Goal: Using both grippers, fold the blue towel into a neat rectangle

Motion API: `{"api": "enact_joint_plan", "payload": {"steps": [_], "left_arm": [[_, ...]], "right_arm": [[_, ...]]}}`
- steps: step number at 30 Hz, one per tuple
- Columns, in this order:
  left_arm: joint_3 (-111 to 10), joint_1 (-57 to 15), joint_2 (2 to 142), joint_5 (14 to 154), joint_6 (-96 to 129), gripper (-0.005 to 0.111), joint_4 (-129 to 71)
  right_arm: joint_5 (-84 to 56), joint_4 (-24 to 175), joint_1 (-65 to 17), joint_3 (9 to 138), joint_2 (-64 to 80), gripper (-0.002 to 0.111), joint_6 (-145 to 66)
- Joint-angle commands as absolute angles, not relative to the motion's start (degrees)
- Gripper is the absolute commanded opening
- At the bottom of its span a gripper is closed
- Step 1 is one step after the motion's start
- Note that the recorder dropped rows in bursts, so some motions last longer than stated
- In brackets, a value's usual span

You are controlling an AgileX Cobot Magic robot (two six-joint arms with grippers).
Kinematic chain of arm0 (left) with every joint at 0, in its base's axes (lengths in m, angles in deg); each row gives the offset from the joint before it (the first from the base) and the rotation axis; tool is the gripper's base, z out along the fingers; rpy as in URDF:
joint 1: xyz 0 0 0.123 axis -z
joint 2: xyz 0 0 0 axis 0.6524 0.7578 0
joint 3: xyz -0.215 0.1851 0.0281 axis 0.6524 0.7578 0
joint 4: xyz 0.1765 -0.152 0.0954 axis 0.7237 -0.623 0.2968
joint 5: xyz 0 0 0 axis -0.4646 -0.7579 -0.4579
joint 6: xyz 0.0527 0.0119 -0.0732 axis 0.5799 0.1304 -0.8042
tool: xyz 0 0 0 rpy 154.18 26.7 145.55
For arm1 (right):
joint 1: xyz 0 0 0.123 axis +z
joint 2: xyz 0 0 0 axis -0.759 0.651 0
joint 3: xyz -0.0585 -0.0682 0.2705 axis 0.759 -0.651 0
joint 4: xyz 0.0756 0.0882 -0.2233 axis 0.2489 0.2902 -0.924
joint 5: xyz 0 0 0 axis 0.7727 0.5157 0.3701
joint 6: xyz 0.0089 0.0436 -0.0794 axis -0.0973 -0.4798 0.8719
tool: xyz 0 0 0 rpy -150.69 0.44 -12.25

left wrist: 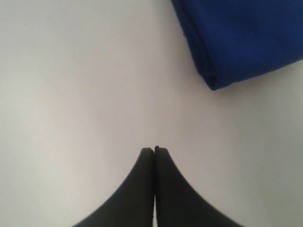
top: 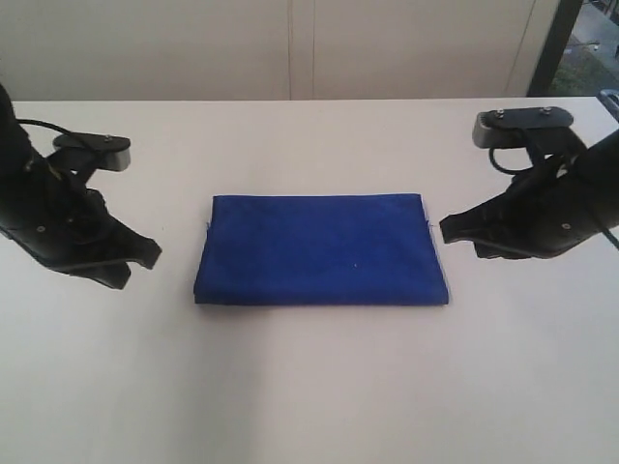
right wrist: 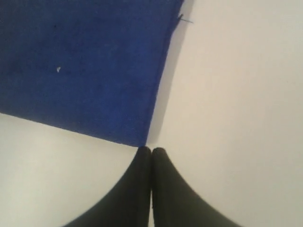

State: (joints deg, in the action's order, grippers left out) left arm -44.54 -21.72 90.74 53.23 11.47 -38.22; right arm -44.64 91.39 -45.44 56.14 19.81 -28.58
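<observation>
1. Lying flat near the middle of the white worktop [top: 309, 387], the blue towel [top: 321, 249] was folded into a tidy rectangle.
2. Its long axis ran left to right across the exterior view, with the short edges facing the two arms. The long edges were roughly parallel to the worktop's far edge.
3. In the left wrist view one thick, rounded corner of the towel [left wrist: 246, 38] showed its stacked layers.
4. In the right wrist view the towel [right wrist: 85, 66] had a pale speck [right wrist: 58, 69] on its top face. A loose thread [right wrist: 182, 19] stuck out from the right short edge.
5. The right claw [top: 445, 230] pointed at the towel's right short edge, with its tip just beside the cloth. Whether it touched could not be told.
6. Seen from its own wrist, the right claw [right wrist: 151, 150] had its jaws pressed together, holding nothing. Its tip sat at a corner of the towel.
7. The left claw [top: 155, 253] pointed towards the left short edge and stood apart from it, with bare worktop between.
8. Seen from its own wrist, the left claw [left wrist: 155, 150] was likewise fully closed and empty.
</observation>
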Motion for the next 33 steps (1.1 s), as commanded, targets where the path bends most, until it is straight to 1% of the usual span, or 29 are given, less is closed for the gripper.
{"api": "enact_joint_plan", "payload": {"steps": [1,6,9,16,25,33], "left_arm": [[-43.60,-26.96,85.57,47.46,10.92,0.000,-38.76],[-43.60,-30.26,80.18,43.83,12.10,0.000,-38.76],[-42.62,-30.26,75.82,43.93,12.10,0.000,-38.90],[-35.38,-30.26,62.64,45.21,12.58,0.000,-39.67],[-30.20,-30.26,44.19,44.73,12.72,0.000,-41.23],[-29.05,-30.26,30.02,43.00,12.96,0.000,-42.27]], "right_arm": [[-47.10,91.87,-48.90,55.25,15.90,0.000,-28.82],[-49.35,92.16,-50.09,55.25,11.92,0.000,-28.90],[-49.87,92.16,-50.09,55.25,8.72,0.000,-30.25],[-50.43,91.12,-50.09,55.25,-2.09,0.000,-30.24],[-53.85,90.43,-50.09,55.25,-21.78,0.000,-30.24],[-61.49,85.49,-50.09,55.25,-40.46,0.000,-29.72]]}}
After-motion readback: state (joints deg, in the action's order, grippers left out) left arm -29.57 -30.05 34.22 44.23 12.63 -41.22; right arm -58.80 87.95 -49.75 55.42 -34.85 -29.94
